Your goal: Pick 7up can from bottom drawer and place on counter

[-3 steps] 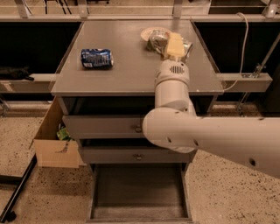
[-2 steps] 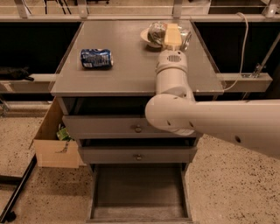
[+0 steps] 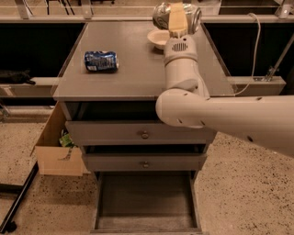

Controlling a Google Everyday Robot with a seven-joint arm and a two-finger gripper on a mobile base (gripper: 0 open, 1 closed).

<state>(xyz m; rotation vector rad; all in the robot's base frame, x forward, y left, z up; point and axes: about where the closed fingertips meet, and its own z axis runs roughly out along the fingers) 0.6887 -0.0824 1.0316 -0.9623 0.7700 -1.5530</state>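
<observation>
Above the desk's [image 3: 138, 69] far edge, the claw [image 3: 177, 18] clamps the can [image 3: 161, 13] over a bowl [image 3: 157, 37]; released here, it could topple or roll off.

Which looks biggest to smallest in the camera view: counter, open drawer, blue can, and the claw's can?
1. counter
2. drawer
3. 7up can, then blue can; the 7up can is farther back, partly hidden in the claw above the counter's far edge, but looks bigger.

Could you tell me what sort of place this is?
Probably a robot test lab: drawer cabinet on speckled floor, cardboard box beside it; the gripper holds the 7up can over the counter.
</observation>
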